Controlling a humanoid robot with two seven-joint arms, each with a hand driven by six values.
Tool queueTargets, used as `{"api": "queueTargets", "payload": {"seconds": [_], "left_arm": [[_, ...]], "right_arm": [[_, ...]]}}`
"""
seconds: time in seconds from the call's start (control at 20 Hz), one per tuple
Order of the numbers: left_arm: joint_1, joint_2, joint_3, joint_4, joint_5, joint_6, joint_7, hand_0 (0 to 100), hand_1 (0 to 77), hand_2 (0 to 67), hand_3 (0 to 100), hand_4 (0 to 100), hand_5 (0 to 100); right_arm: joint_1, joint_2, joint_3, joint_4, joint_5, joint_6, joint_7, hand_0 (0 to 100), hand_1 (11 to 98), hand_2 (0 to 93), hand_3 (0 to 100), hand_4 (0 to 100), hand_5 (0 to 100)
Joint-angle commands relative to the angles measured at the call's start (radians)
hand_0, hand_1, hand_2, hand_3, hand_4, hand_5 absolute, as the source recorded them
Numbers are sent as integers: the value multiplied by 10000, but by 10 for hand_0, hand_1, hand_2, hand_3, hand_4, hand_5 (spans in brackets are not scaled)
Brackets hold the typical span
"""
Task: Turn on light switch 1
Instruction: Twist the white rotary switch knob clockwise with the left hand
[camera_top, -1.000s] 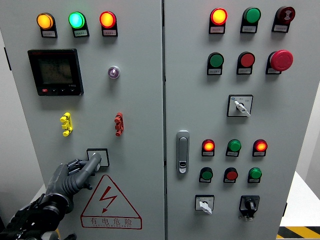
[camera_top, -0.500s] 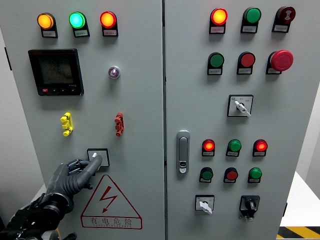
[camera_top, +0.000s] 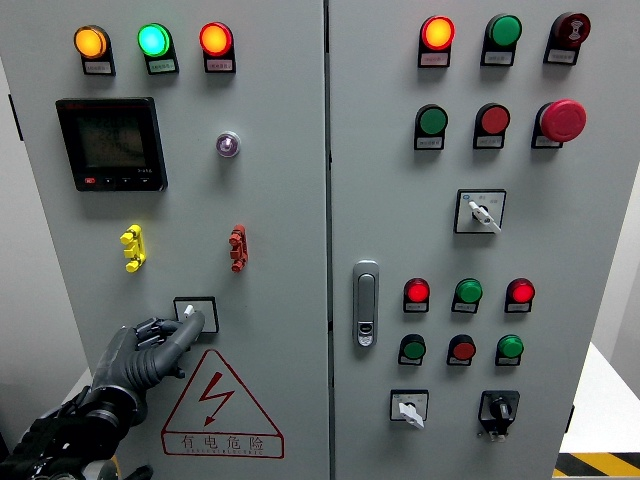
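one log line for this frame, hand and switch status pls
left hand: index finger extended onto switch | right hand: not in view | panel: lamps lit | step: pressing

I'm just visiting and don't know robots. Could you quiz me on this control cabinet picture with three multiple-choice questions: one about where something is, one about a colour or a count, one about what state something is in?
1. Where is the robot's left hand?
A. On the door handle
B. At the square switch above the warning triangle
C. On the red mushroom button

2. How many round lamps sit in the row at the top of the left door?
A. Three
B. Five
C. One

3. What state is the green lamp in that top row on the left door in?
A. Dark
B. Missing
C. Lit

Answers:
1. B: an extended finger reaches the square switch, just above the warning triangle.
2. A: an orange lamp, a green lamp and a red lamp stand side by side.
3. C: it glows brightly.
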Motion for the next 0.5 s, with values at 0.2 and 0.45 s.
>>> {"api": "queueTargets", "payload": {"seconds": [0.2, 0.45], "left_arm": [[-2, -15, 0, -1, 0, 3, 8, 901, 576, 511, 810, 986, 719], [-2, -31, 0, -1, 0, 3, 24, 920, 546, 517, 814, 989, 718]], "right_arm": [[-1, 1, 0, 0, 0, 5, 0, 0, 202, 0, 199, 195, 104], [-1, 1, 0, 0, 0, 5, 0, 0, 205, 0, 199, 195, 104]]}}
